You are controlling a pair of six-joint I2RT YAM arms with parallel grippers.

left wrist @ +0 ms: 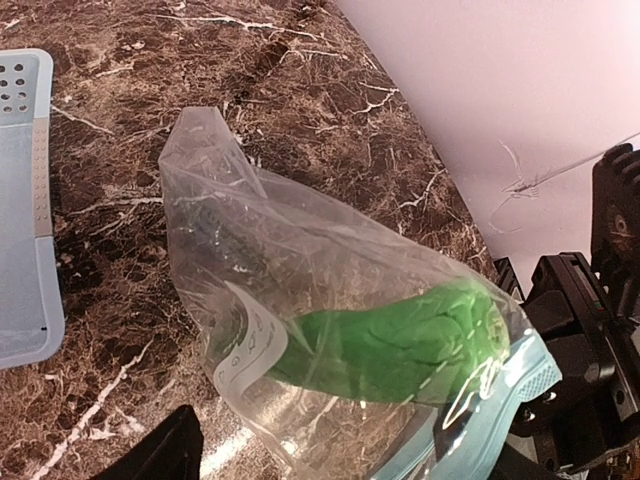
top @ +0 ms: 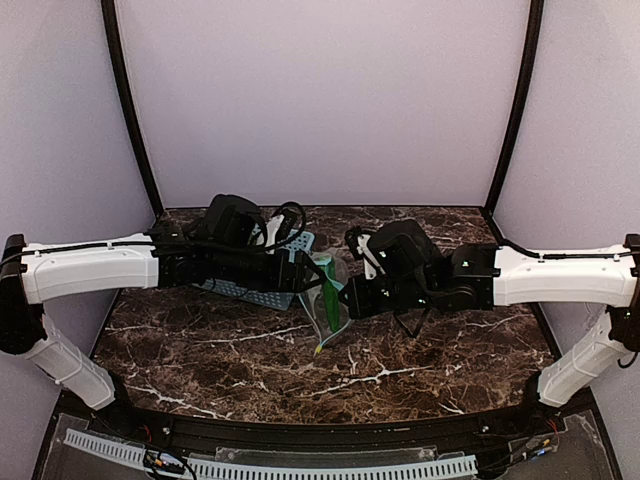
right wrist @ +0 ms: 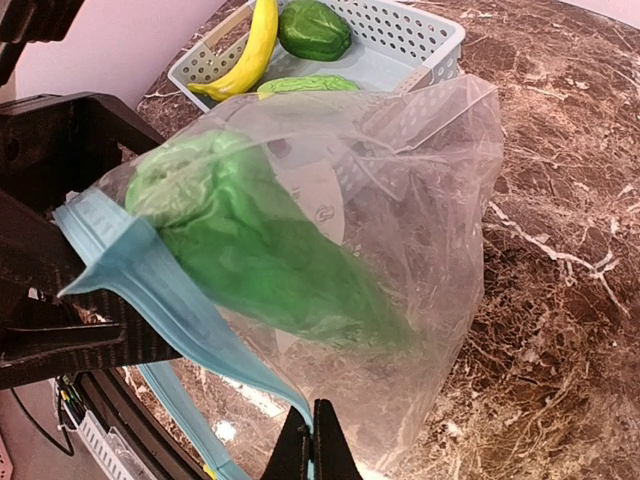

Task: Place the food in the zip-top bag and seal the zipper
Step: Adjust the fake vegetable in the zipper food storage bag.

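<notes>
The clear zip-top bag (left wrist: pixel 260 230) hangs in the air between both grippers, over the marble table. A long green cucumber-like piece (left wrist: pixel 400 340) lies inside it, its end near the light-blue zipper (left wrist: pixel 500 420). My right gripper (right wrist: pixel 320 445) is shut on the zipper edge (right wrist: pixel 150 290) and holds the bag (right wrist: pixel 430 200) up. My left gripper (top: pixel 305 275) is at the bag's mouth with its jaws wide apart; one dark finger (left wrist: pixel 160 450) shows beside the bag. The yellow banana (right wrist: pixel 250 50), the dark green pepper (right wrist: pixel 315 30) and a second green piece (right wrist: pixel 305 86) lie in the basket.
The light-blue slotted basket (right wrist: pixel 420 40) stands just behind the bag, under the left arm (top: pixel 250 292). Brown marble table (top: pixel 400 370) spreads in front, with lilac walls on three sides.
</notes>
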